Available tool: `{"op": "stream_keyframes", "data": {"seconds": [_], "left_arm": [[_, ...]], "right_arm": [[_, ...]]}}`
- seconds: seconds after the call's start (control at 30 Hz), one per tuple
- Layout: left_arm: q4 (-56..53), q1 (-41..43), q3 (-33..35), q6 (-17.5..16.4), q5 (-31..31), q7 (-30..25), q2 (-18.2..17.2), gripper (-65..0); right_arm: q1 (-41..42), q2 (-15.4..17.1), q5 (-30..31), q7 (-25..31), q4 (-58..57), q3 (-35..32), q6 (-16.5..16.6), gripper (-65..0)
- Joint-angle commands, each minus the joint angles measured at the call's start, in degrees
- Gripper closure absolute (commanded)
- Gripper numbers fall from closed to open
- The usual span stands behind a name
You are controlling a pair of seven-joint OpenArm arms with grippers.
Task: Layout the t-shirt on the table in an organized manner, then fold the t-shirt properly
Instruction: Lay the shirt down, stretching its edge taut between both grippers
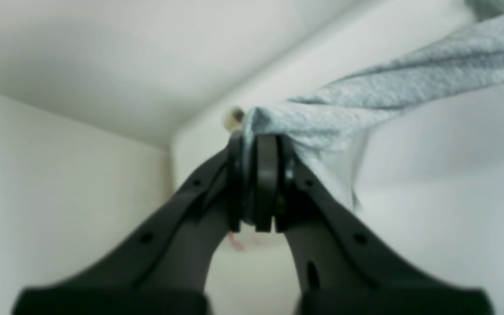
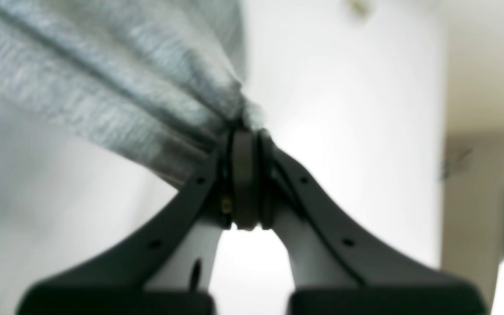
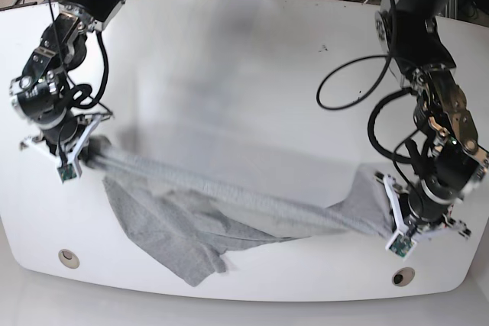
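The t-shirt (image 3: pixel 229 204), clamped at opposite ends by the closed left gripper (image 1: pixel 258 144) and right gripper (image 2: pixel 245 131), stretches across the near table (image 3: pixel 244 59), far half bare, two grommet holes (image 3: pixel 69 257) at the near edge.

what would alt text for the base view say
Two robot arms stretch a grey t-shirt between them above a white table, each end effector shut on one end: the right end effector at the picture's left, the left end effector at its right. Loose fabric sags toward the near edge.
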Motion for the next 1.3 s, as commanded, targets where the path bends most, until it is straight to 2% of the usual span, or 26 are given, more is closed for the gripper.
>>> {"op": "stream_keyframes", "data": {"seconds": [0.0,0.23,0.37,0.63,0.87,1.1,1.27], "left_arm": [[1.54,4.04,-0.47,0.40,2.07,-0.27,-0.61,0.0],[1.54,17.58,-0.56,0.40,1.98,-0.27,-0.96,0.0],[1.54,22.94,-0.73,0.40,1.98,-0.27,-2.63,0.0],[1.45,31.82,-3.99,0.40,2.25,-0.27,-3.69,0.0],[1.45,39.64,-7.24,0.40,2.07,-0.27,-7.29,0.0],[1.54,47.03,-12.25,0.40,2.07,-0.45,-7.38,0.0],[1.45,48.26,-12.87,0.40,2.33,-0.36,-7.38,0.0]], "right_arm": [[-4.45,-0.69,-1.33,3.80,1.02,1.84,-0.10,0.0],[-14.21,-3.86,-1.33,6.17,0.94,3.86,-0.10,0.0],[-17.11,-4.65,-1.33,6.17,0.94,3.95,-0.10,0.0],[-21.51,-4.74,-1.33,6.17,0.85,3.69,-0.10,0.0],[-23.80,-4.74,-1.33,6.17,0.85,3.77,-0.10,0.0],[-25.64,-4.74,-1.60,6.17,0.85,3.86,-0.10,0.0],[-27.14,-4.74,-1.77,6.17,0.85,3.77,-0.10,0.0]]}}
